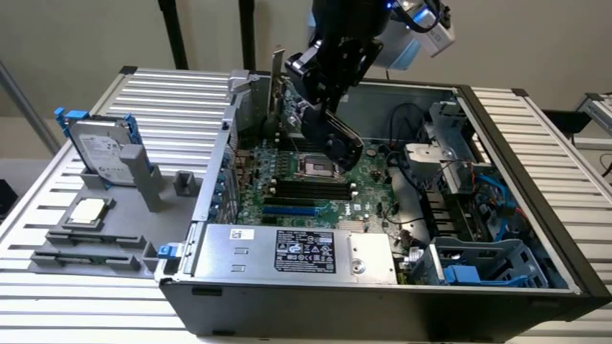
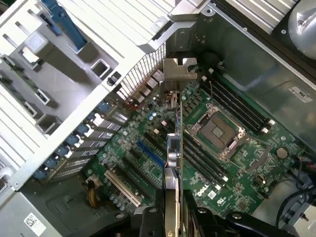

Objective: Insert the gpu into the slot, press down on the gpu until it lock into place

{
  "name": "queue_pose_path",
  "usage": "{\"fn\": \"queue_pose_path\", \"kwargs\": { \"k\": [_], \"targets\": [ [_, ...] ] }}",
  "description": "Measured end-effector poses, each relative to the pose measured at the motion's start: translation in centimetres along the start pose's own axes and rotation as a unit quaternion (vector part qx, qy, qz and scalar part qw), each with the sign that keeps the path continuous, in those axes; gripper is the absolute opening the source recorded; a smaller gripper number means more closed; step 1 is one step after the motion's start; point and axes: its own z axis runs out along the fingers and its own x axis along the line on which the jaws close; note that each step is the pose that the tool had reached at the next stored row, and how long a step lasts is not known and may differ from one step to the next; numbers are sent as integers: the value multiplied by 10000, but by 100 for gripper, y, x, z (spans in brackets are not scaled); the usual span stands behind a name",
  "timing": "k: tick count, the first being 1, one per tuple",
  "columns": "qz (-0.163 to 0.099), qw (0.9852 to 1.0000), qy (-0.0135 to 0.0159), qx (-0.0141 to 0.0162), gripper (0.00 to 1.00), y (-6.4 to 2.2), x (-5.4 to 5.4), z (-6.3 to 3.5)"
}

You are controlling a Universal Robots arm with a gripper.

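Your end effector (image 2: 173,221) grips the gpu (image 2: 173,145) edge-on above the board, apart from the blue slot (image 2: 149,153); lowered misaligned, it could jam against the memory slots (image 2: 198,159).

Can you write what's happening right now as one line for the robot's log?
gripper: shut on gpu | gpu: held on edge over motherboard, not seated | slot: blue, bare

The slot (image 1: 289,212) is bright blue, the motherboard (image 1: 375,188) green, the memory slots (image 1: 311,190) black, the power-supply box (image 1: 229,251) silver.
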Motion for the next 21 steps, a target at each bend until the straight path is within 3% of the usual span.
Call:
{"fn": "queue_pose_path", "kwargs": {
  "k": [5,11,16,21],
  "targets": [
    [-456,9989,29,37,26,-3,-1,23],
    [-994,9950,63,80,26,-6,-2,51],
    [-1444,9894,95,113,26,-9,-3,79],
    [-1896,9817,128,144,26,-13,-3,108]
  ]
}}
